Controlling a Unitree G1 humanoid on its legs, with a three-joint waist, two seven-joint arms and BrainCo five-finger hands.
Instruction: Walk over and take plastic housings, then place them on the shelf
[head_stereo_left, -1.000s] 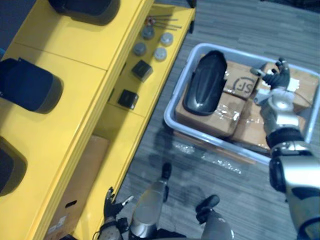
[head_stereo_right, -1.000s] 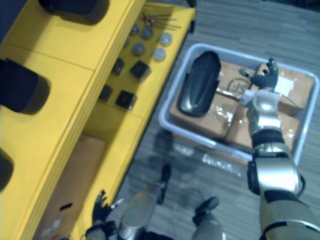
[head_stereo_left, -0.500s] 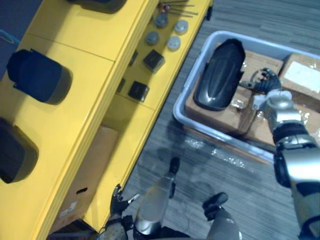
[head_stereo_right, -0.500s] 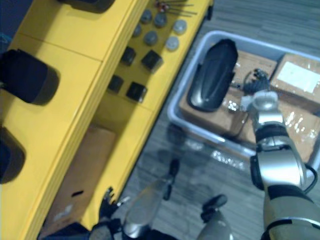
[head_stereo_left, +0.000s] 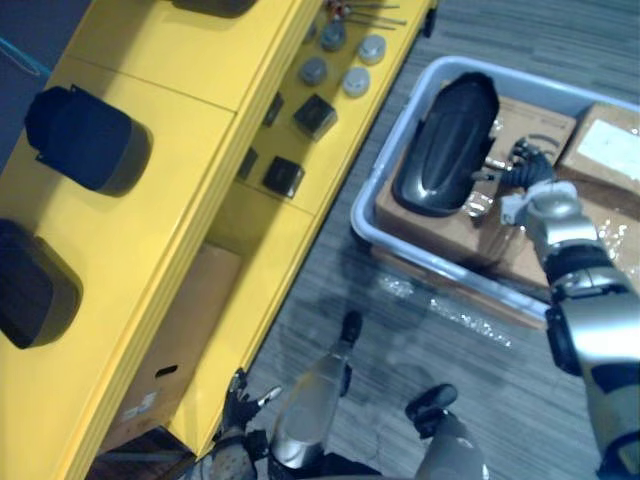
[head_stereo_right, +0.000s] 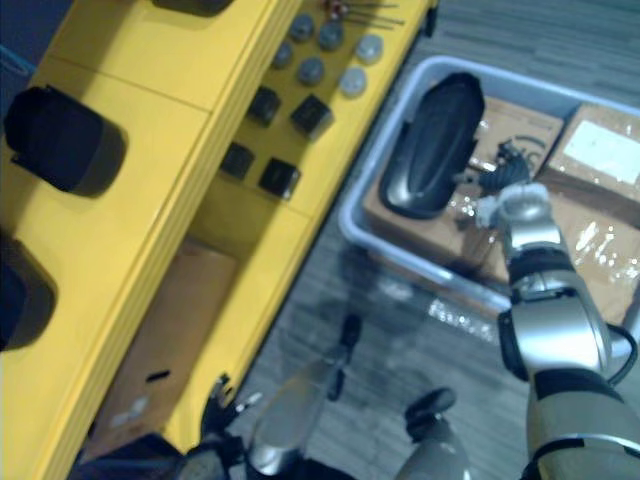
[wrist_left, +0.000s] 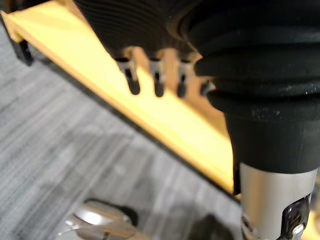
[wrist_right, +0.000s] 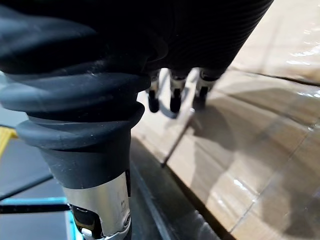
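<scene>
The right hand (head_stereo_left: 521, 168) has neared the housing (head_stereo_left: 447, 145) in the bin (head_stereo_left: 362, 226), fingers loose and empty. The left hand (head_stereo_left: 238, 398) hangs slack by the shelf (head_stereo_left: 150, 230), above carpet (head_stereo_left: 330, 275).

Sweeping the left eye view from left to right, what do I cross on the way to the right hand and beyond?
housing on the shelf → black block → bin rim → housing in the bin → right hand → labelled box

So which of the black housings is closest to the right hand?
The long housing lying on the cardboard boxes in the grey bin, just beside the right hand; the other housings sit on the yellow shelf.
</scene>
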